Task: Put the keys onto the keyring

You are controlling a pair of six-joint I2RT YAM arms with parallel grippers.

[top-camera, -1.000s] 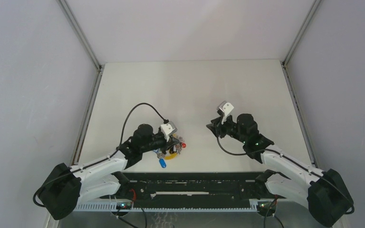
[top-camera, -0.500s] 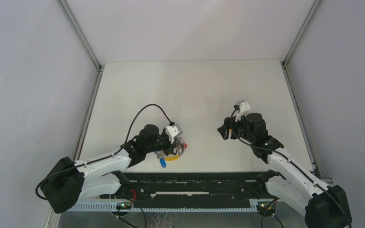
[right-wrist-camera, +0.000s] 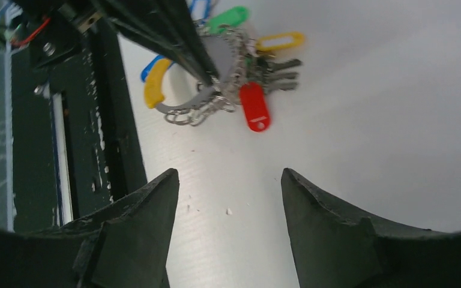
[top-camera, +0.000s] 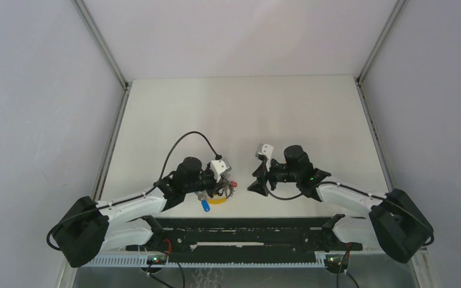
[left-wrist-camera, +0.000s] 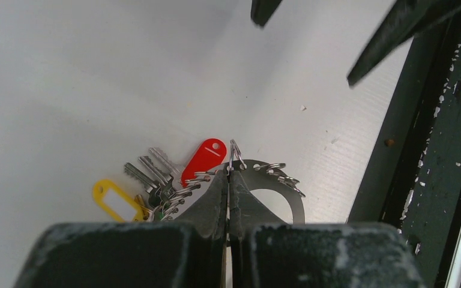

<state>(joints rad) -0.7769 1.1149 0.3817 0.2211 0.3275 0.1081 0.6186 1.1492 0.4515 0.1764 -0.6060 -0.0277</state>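
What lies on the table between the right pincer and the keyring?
Only bare table with a few tiny specks. The right wrist view shows it, with the open right pincer facing the keyring.

White table, keyring near front edge

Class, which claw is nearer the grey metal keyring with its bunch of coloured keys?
Left. The left claw is shut on the grey metal keyring itself; the right claw is open and apart from it, facing it.

White table, black front rail
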